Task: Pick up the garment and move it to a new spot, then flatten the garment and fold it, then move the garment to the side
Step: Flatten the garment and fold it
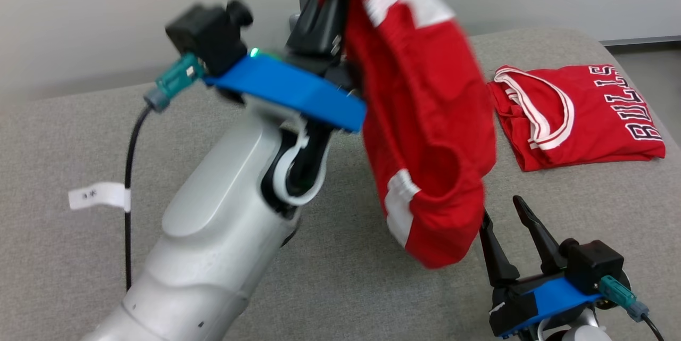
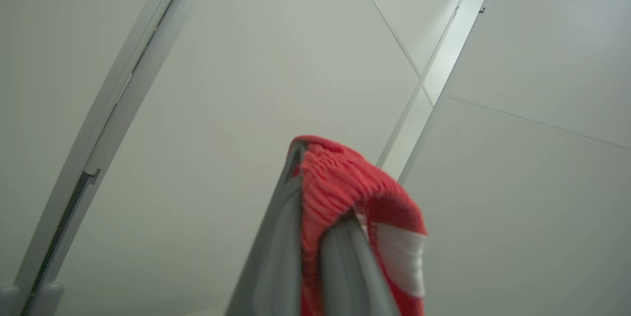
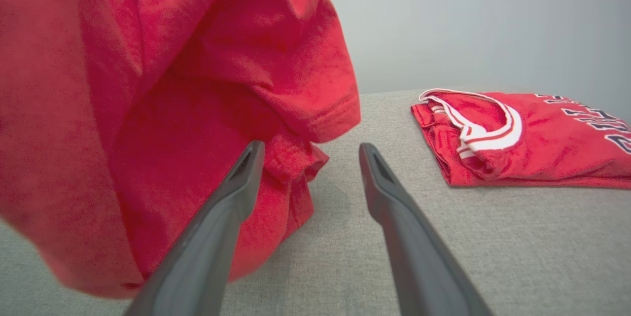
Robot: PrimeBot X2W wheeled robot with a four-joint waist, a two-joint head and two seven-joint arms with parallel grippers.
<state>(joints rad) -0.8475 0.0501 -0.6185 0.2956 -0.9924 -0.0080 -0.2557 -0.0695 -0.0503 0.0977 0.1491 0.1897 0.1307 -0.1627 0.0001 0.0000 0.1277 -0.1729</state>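
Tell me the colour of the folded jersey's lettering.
Black lettering with white edging; clearest in the head view.

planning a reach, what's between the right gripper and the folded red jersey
Nothing but bare grey surface lies between the right gripper and the folded jersey, as the right wrist view shows.
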